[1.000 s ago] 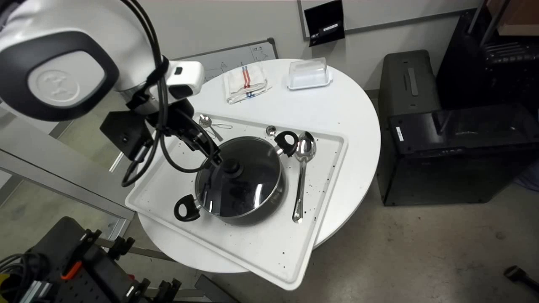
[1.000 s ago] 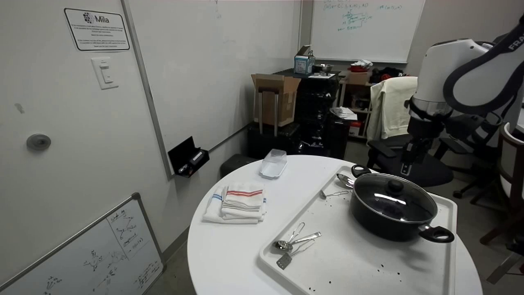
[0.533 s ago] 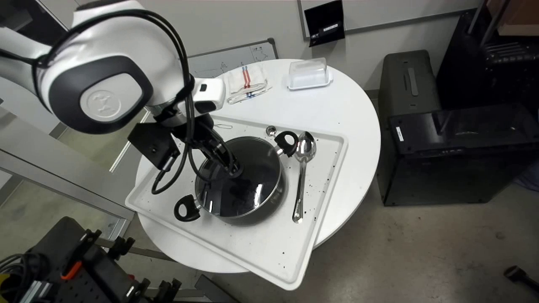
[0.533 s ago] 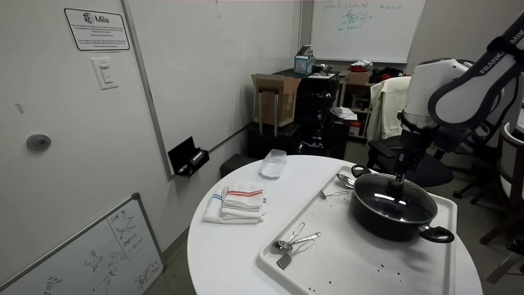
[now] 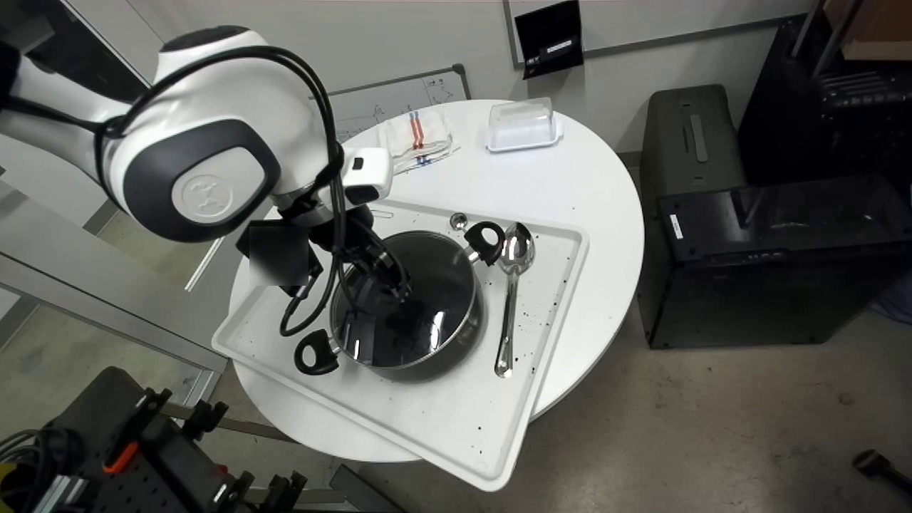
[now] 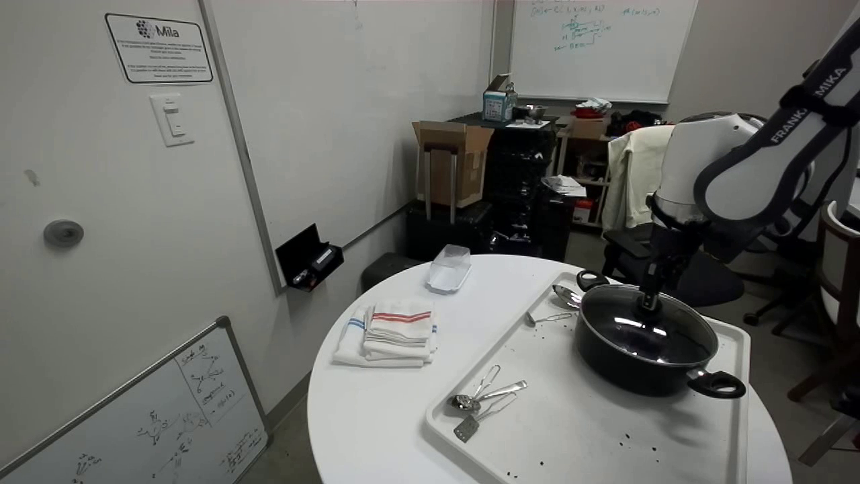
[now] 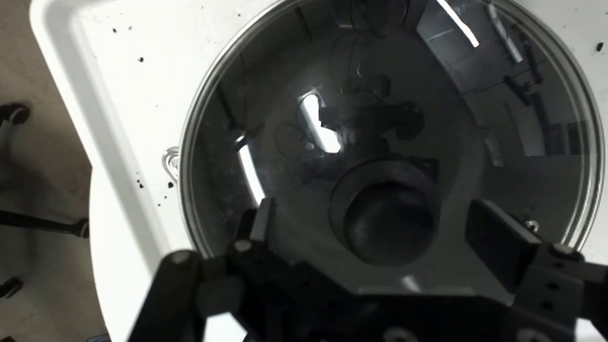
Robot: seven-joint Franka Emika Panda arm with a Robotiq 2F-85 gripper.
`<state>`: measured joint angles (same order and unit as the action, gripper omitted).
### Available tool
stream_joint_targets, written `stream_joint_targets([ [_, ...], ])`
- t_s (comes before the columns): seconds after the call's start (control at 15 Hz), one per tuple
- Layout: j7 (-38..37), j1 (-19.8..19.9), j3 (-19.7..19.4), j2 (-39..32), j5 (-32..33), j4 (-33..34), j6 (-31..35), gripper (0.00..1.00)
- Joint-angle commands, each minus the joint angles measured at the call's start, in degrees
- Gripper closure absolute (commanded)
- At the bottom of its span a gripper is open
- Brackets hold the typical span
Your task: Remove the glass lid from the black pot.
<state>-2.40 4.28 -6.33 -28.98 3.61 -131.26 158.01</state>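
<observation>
The gripper (image 7: 374, 218) stands with fingers (image 7: 498, 247) apart either side of the knob (image 7: 392, 228) of the glass lid (image 6: 645, 337), seated on the black pot (image 6: 621, 370); grasp not yet made, next move calling for closure, then a level lift

Folded towels (image 6: 400, 329) and a clear-covered dish (image 6: 449, 272) rest on the round white table (image 6: 373, 417) near a tray (image 6: 571, 420).

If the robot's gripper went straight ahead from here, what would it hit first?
Probably the glass lid: the open gripper points down at it, fingers either side of the knob. Any gap beneath them is hard to judge.
</observation>
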Motion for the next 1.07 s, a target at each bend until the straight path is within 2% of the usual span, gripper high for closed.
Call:
stream_joint_targets([
  [0.0,-0.08,-0.21,0.0,-1.94,-0.48,1.32,2.25,0.0],
  [0.6,0.22,-0.07,0.46,-3.78,-0.84,1.66,4.62,0.02],
  [0.67,0.25,-0.05,0.49,-3.83,-0.86,1.67,4.86,0.12],
  [0.73,0.31,0.01,0.55,-3.83,-0.92,1.67,5.09,0.27],
  [1.0,0.43,0.1,0.67,-3.78,-1.0,1.55,5.59,0.54],
])
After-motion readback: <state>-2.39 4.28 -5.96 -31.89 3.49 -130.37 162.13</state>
